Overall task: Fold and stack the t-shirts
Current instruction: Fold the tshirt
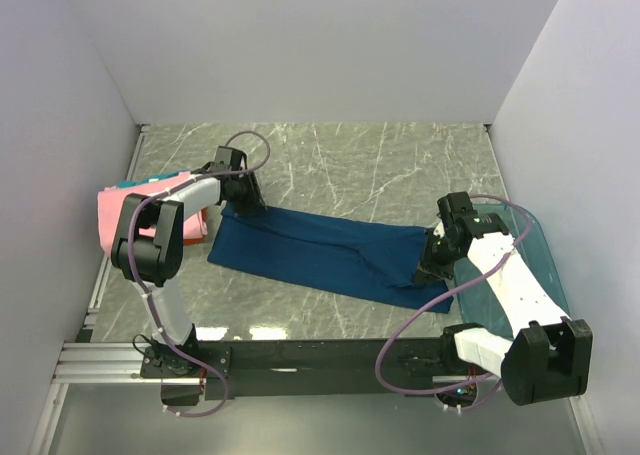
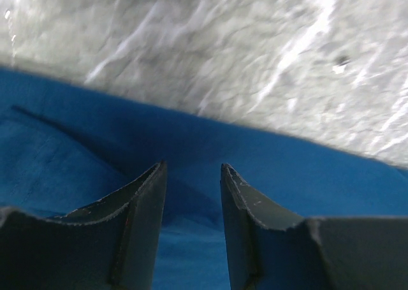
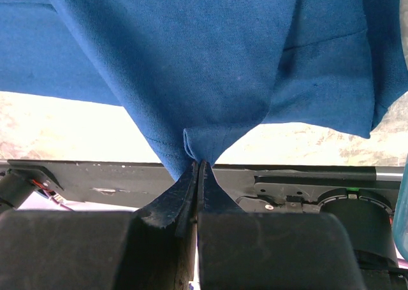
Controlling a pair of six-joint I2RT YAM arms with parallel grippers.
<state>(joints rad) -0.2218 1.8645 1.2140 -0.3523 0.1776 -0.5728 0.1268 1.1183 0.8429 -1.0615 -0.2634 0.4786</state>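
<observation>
**One navy shirt (image 1: 320, 250), right end pinched**

Top: it's spread across the table (image 1: 400, 165), pink shirt (image 1: 120, 215) off left. Left wrist: left gripper (image 2: 191, 169) half open over the cloth. Right wrist: right gripper (image 3: 199, 164) clamped on a fold.

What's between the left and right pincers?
The navy shirt, lying as a long strip on the table from the left pincer to the right pincer, which is shut on its edge. The top view shows it.
</observation>
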